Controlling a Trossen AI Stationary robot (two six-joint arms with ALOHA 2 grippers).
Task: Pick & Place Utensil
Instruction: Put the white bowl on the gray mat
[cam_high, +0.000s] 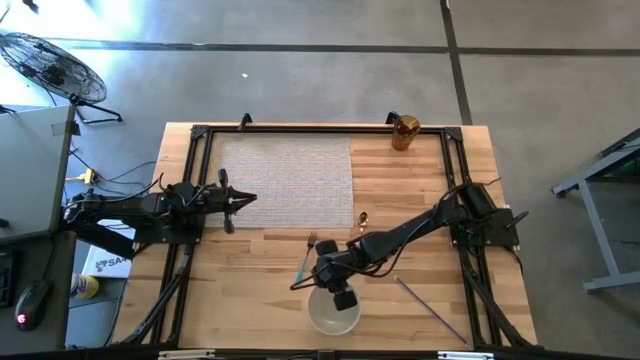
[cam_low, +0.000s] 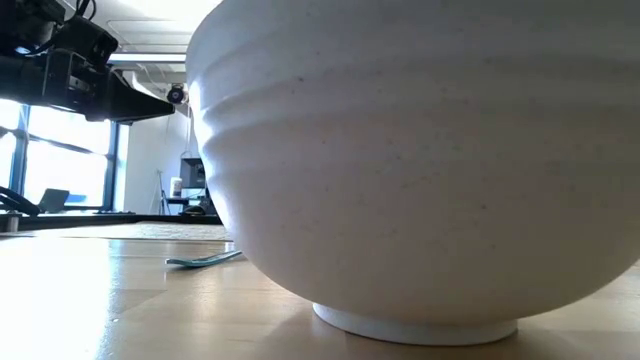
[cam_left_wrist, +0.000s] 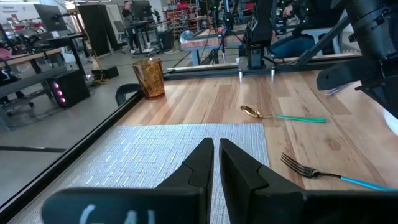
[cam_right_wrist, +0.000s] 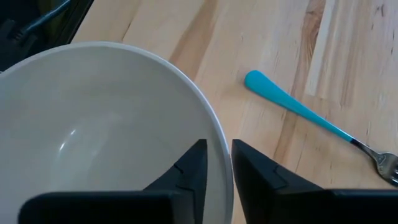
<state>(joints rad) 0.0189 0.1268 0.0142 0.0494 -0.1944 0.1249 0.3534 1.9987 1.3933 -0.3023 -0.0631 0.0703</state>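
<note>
Near the bottom centre of the high view, right gripper hangs over the upper rim of the white bowl. Its wrist view shows the two dark fingers a narrow gap apart, straddling the bowl's rim, one inside and one outside; rim contact cannot be told. Fork with teal handle lies on bare wood just up-left of the bowl, tines toward the woven placemat, handle end close beside the bowl. Gold-bowled spoon with teal handle lies right of the placemat, partly under the right arm. Purple stick lies at lower right of the table. Amber glass stands at upper right. Left gripper waits over the placemat's left edge, fingers nearly together, holding nothing.
</note>
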